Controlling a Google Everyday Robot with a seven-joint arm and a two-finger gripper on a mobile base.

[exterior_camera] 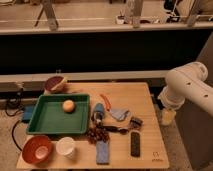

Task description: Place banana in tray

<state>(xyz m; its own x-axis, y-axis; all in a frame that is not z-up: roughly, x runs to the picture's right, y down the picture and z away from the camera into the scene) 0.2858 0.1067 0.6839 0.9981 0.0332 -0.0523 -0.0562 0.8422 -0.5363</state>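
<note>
The green tray (42, 125) lies on the left half of the wooden table and holds one round yellow-orange fruit (68, 105). I cannot make out a banana anywhere on the table. My white arm (186, 85) comes in from the right. My gripper (167, 117) hangs at the arm's lower end, just beyond the table's right edge and far from the tray. It shows as a pale yellowish shape, and I cannot tell whether it holds anything.
Right of the tray lie an orange carrot-like piece (105, 99), a blue bottle (98, 113), a grey cloth (119, 114), dark grapes (97, 134), a blue sponge (102, 151) and a black remote (135, 143). An orange bowl (36, 149) and white cup (65, 146) stand front left; a dark bowl (55, 84) at the back left.
</note>
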